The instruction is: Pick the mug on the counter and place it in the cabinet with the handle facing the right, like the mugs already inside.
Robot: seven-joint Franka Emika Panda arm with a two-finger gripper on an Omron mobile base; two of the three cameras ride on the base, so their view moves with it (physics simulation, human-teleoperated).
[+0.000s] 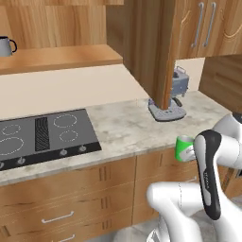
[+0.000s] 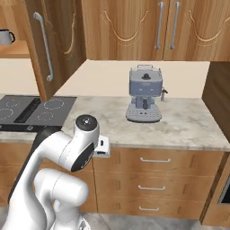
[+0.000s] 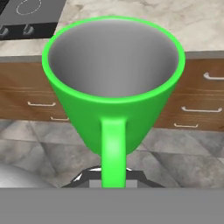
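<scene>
Step in hand, judged: carry to cabinet [image 1: 61, 59]. Tool [image 3: 113, 181] closed on the mug [image 3: 114, 87] by its handle [image 3: 113, 148], fingers clamped tight and hidden at the base of the loop. Mug held off the worktop [image 1: 127, 125], out in front of the drawers [image 3: 192, 109], floor tiles beneath it in the hand view.

For a clean carry: lift up and well to the left of the tool, toward the shelf board where the grey mug [image 1: 5, 46] stands. Keep rim level; grip on a thin loop likely lets the body swing, so slow wrist turns advised. Clear the open dark door [image 1: 158, 52] hanging above and ahead of the tool, also the coffee machine [image 2: 144, 94] on the worktop beyond. Turn handle rightward before lowering, set down beside the grey mug, not touching.

Mug look: bright green, glossy, walls tapering narrower toward the base, pale grey inside, empty, mouth facing the hand camera, green loop handle pointing back at the tool. Seen in left base view as small green shape [image 1: 184, 148] just beside the wrist.
</scene>
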